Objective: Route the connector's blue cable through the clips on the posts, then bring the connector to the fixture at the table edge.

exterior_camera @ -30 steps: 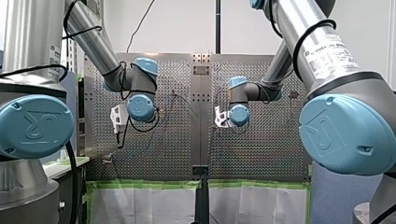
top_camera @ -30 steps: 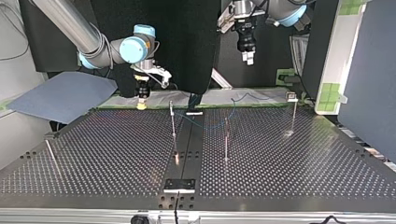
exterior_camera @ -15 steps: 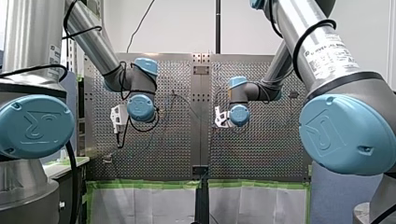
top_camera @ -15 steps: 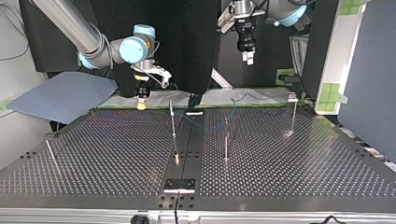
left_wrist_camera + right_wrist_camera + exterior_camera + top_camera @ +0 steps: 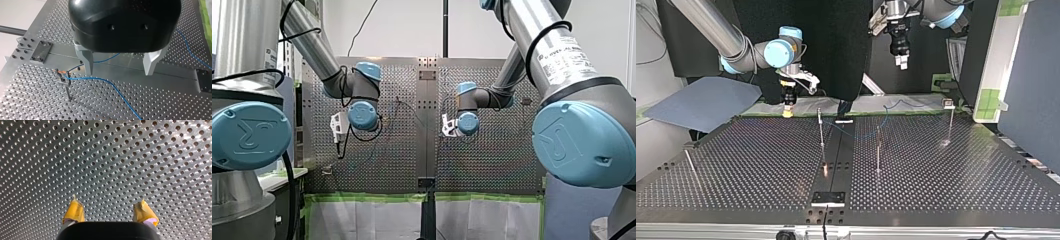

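The left wrist view, unlike the right, shows the thin blue cable (image 5: 100, 79) slack beside a slim metal post (image 5: 67, 90); my left gripper (image 5: 119, 72) and my right gripper (image 5: 108, 198) stand spread apart.

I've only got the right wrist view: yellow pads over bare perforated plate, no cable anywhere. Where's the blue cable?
Observer: The left wrist view shows it. The blue cable runs across the table below my left gripper, to the clip on a short post.
Operator: Is my left gripper holding it?
Observer: No. Its fingers are open and empty, above the cable.
Operator: Where's my right gripper relative to the posts?
Observer: In the top view, my right gripper hangs by the table's far edge, at the view's left. The nearest upright post stands to its right, apart from it.
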